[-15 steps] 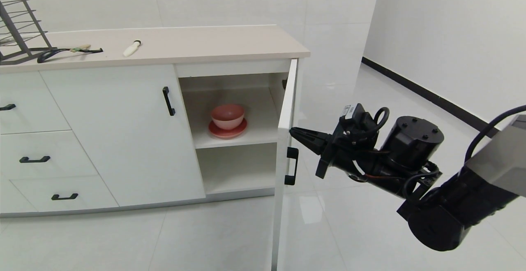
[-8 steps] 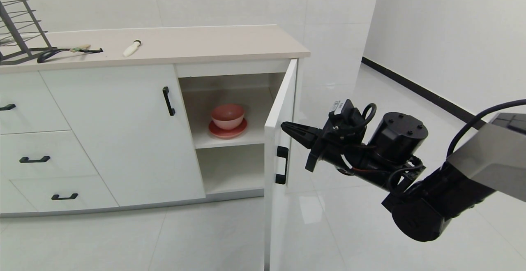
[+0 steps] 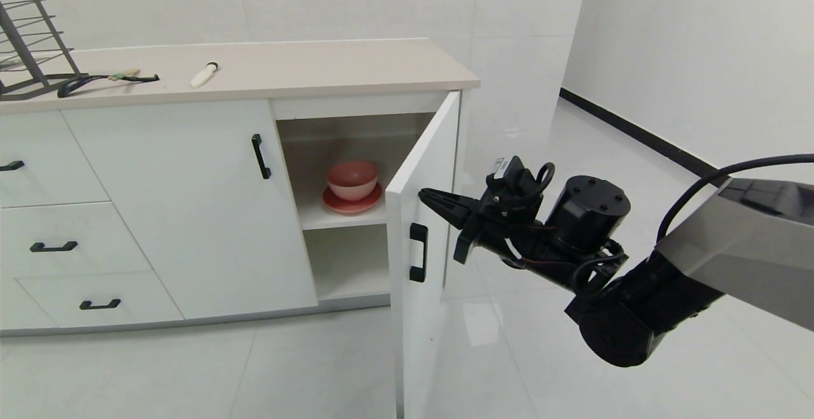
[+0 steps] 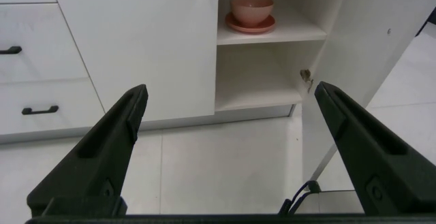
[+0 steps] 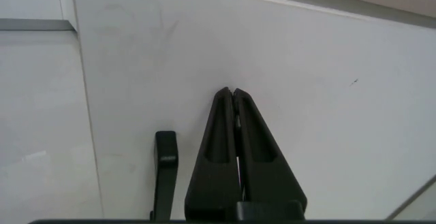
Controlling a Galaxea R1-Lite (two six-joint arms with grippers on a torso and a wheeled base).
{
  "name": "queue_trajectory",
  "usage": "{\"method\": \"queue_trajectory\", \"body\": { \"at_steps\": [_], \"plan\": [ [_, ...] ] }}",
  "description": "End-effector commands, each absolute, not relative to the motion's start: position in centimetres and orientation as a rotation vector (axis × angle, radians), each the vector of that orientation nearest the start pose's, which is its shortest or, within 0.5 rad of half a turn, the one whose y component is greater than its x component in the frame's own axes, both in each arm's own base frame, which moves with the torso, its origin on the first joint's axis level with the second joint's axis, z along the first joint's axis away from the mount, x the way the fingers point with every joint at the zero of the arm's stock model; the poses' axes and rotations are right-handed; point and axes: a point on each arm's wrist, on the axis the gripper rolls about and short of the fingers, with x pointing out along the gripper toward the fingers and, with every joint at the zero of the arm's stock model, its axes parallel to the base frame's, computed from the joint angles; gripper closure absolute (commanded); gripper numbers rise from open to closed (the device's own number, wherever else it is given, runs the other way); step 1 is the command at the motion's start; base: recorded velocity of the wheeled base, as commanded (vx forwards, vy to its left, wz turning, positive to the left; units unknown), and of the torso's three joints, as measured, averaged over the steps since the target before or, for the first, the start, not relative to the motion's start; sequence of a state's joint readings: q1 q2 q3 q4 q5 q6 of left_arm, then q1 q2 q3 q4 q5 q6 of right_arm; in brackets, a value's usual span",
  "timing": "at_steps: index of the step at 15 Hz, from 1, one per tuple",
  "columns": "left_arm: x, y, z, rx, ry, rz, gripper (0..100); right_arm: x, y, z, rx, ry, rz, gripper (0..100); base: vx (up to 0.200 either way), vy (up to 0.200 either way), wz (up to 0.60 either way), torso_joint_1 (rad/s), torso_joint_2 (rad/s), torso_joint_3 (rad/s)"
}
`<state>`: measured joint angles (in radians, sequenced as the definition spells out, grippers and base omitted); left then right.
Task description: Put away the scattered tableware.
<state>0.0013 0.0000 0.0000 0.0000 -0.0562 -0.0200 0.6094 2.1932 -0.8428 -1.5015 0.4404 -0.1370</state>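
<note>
Door swing update: white cabinet door (image 3: pixel 423 171) has gone from nearly edge-on to slightly swung in, still mostly open, within the last second. Right gripper (image 3: pixel 425 195) has tracked left with it, jaws pinched together, tips at the door's outer face just above the black bar handle (image 3: pixel 417 252). Pink bowl (image 3: pixel 351 179) sits on red plate (image 3: pixel 353 204) on the upper shelf, frame centre, visible past the door edge. Left gripper (image 4: pixel 229 89) faces the cabinet, jaws wide, holding nothing. I read this as the closing step. Caveat: white-handled utensil (image 3: pixel 204 74) and black looped tool (image 3: pixel 105 79) lie on the beige countertop (image 3: pixel 331 63), upper left. If those count as tableware, I'll need the door open again.
</note>
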Motion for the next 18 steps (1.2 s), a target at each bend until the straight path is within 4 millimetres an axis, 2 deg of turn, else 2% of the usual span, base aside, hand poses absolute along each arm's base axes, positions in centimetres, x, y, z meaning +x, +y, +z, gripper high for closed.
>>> {"method": "queue_trajectory", "body": {
  "at_steps": [1,9,11,12,15,18],
  "plan": [
    [-2.3,-0.1,7.5,-0.02,0.001,-0.055,0,31.5,23.8,9.7,-0.109,-0.224,1.047,100,0.0,0.0,0.0,0.0,0.0,0.0],
    [-2.3,-0.1,7.5,-0.02,0.001,-0.055,0,33.6,27.3,7.3,-0.099,-0.254,1.049,100,0.0,0.0,0.0,0.0,0.0,0.0],
    [-2.3,-0.1,7.5,-0.02,0.001,-0.055,0,34.4,28.0,6.6,-0.097,-0.267,1.038,100,0.0,0.0,0.0,0.0,0.0,0.0],
    [-2.3,-0.1,7.6,-0.02,0.002,-0.055,0,35.5,28.6,6.1,-0.093,-0.294,1.032,100,0.0,0.0,0.0,0.0,0.0,0.0],
    [-2.3,-0.1,7.6,-0.02,0.002,-0.055,0,36.9,28.8,4.5,-0.096,-0.293,1.017,100,0.0,0.0,0.0,0.0,0.0,0.0],
    [-2.3,-0.1,7.5,-0.02,0.001,-0.055,0,38.1,29.0,5.0,-0.089,-0.345,1.001,100,0.0,0.0,0.0,0.0,0.0,0.0]
  ]
}}
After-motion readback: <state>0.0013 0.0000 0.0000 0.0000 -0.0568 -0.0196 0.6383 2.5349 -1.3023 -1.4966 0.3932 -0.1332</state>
